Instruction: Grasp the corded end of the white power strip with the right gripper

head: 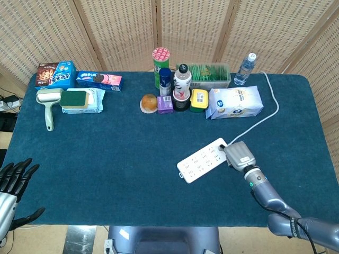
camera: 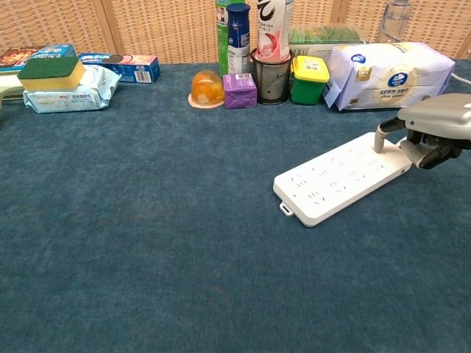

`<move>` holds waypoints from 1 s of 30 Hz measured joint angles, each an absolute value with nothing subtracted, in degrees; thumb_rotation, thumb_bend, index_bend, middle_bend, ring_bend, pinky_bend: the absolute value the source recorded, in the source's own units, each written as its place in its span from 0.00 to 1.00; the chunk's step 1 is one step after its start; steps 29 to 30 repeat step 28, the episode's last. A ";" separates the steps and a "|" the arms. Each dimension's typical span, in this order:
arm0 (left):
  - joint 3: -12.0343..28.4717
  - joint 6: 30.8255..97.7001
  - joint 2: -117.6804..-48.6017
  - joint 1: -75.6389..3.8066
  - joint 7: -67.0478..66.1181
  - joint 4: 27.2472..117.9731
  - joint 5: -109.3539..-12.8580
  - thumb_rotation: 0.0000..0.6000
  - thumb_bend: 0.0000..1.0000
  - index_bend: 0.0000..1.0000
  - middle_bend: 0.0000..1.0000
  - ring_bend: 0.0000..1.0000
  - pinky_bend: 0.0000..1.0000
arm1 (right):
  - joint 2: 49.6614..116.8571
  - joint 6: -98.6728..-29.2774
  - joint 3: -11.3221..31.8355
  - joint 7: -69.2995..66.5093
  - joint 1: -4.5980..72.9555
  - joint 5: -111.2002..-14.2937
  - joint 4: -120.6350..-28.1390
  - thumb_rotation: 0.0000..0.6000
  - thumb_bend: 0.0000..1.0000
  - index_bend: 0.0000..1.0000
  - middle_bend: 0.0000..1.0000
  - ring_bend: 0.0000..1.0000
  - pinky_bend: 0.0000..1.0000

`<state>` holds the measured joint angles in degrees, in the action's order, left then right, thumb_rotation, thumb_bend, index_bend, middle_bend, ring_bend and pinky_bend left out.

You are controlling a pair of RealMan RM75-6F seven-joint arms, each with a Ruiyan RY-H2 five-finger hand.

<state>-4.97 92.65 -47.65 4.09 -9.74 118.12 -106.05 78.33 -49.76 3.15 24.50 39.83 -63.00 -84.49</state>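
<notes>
The white power strip (head: 201,160) lies slanted on the blue tablecloth, right of centre; it also shows in the chest view (camera: 338,179). Its cord (head: 265,119) runs from the far right end up to the table's back edge. My right hand (head: 239,154) sits at that corded end. From the chest camera the right hand (camera: 430,129) has a finger down on the strip's top face and its other fingers curled beside the end. My left hand (head: 11,185) hangs off the table's near left corner with fingers spread and empty.
Along the back stand a white pouch (head: 234,102), a yellow-lidded box (head: 199,100), bottles and cans (head: 181,84), a water bottle (head: 245,69) and an orange cup (head: 149,102). A sponge on wipes (head: 79,99), a lint roller (head: 48,108) and snack boxes (head: 55,75) lie back left.
</notes>
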 measured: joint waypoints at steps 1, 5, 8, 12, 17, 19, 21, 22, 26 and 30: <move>-4.97 92.66 -47.66 4.08 -9.72 118.13 -106.06 1.00 0.09 0.00 0.00 0.00 0.01 | 78.07 -50.02 3.34 24.43 39.82 -63.13 -84.92 1.00 0.85 0.31 0.87 1.00 1.00; -4.94 92.64 -47.67 3.99 -9.42 118.00 -106.03 1.00 0.09 0.00 0.00 0.00 0.01 | 76.11 -51.74 4.74 23.61 39.77 -63.96 -87.92 1.00 0.85 0.32 0.87 1.00 1.00; -4.91 92.62 -47.70 3.92 -9.14 117.82 -105.90 1.00 0.08 0.00 0.00 0.00 0.01 | 74.34 -53.56 5.97 22.78 39.59 -64.68 -90.39 1.00 0.85 0.32 0.87 1.00 1.00; -4.85 92.55 -47.70 3.77 -8.68 117.56 -105.74 1.00 0.08 0.00 0.00 0.00 0.01 | 71.62 -56.45 7.40 21.19 38.83 -65.91 -93.98 1.00 0.85 0.31 0.87 1.00 1.00; -4.91 92.56 -47.74 3.66 -7.94 117.11 -105.84 1.00 0.08 0.00 0.00 0.00 0.01 | 68.74 -62.21 8.69 18.10 36.52 -69.05 -97.47 1.00 0.84 0.31 0.85 0.97 1.00; -4.93 92.64 -47.77 3.64 -7.60 116.89 -105.90 1.00 0.08 0.00 0.00 0.00 0.01 | 67.66 -64.65 8.94 16.40 35.25 -70.66 -98.57 1.00 0.79 0.31 0.80 0.93 0.96; -4.97 92.72 -47.81 3.62 -7.15 116.61 -105.99 1.00 0.08 0.00 0.00 0.00 0.01 | 66.39 -67.32 9.05 14.03 33.58 -72.68 -99.69 1.00 0.67 0.29 0.72 0.84 0.85; -5.00 92.74 -47.82 3.59 -6.95 116.45 -106.06 1.00 0.09 0.00 0.00 0.00 0.01 | 65.82 -68.44 9.03 12.95 32.77 -73.65 -100.10 1.00 0.62 0.28 0.68 0.79 0.81; -5.19 92.81 -47.88 3.50 -6.18 115.74 -106.56 1.00 0.08 0.00 0.00 0.00 0.01 | 63.48 -73.39 8.28 8.64 28.86 -78.07 -101.15 1.00 0.37 0.23 0.53 0.60 0.65; -5.25 92.86 -47.89 3.46 -5.89 115.54 -106.69 1.00 0.08 0.00 0.00 0.00 0.01 | 62.78 -75.18 7.82 7.03 27.36 -79.68 -101.29 1.00 0.31 0.22 0.50 0.57 0.62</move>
